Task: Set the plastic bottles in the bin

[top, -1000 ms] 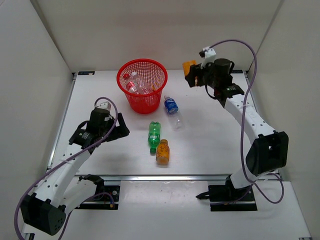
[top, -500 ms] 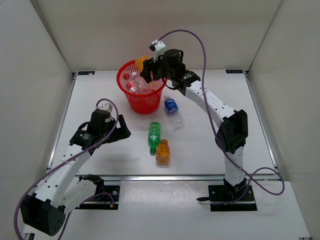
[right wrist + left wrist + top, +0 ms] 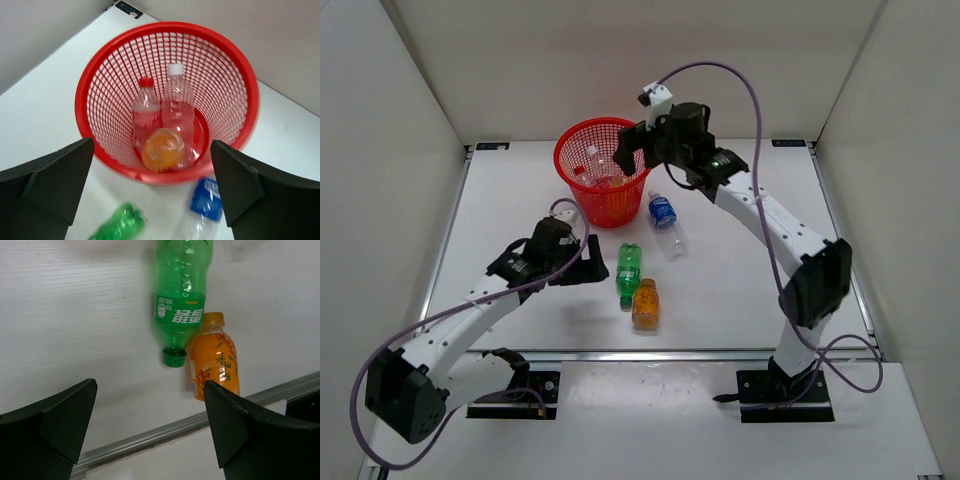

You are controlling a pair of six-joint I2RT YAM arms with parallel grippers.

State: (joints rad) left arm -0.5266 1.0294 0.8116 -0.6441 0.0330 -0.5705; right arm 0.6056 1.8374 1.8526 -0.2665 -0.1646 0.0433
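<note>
**rig_op:** Top view first. The right jaws hang wide apart over the bin (image 3: pixel 610 208), holding nothing. The left jaws are also apart and empty, low over the table (image 3: pixel 740 280) just left of the green bottle (image 3: pixel 628 270). The orange bottle (image 3: pixel 645 305) lies at its cap end, and the blue-labelled bottle (image 3: pixel 663 215) lies near the bin's base.

**benchmate:** So green's next?

**rig_op:** I reckon so. In the left wrist view it lies ahead of the jaws, cap towards me, lined up a bit right of the gap's middle. Orange is tucked by the cap, and I can't tell if they touch. I'd straddle the labelled belly, not the cap, so nothing shoves orange.

**benchmate:** And the bin?

**rig_op:** In the right wrist view it's straight below the open jaws. Inside are the red-labelled bottle (image 3: pixel 146 112), the plain clear bottle (image 3: pixel 177 102) and the other orange bottle (image 3: pixel 162 147), which looks a bit blurred.
</note>
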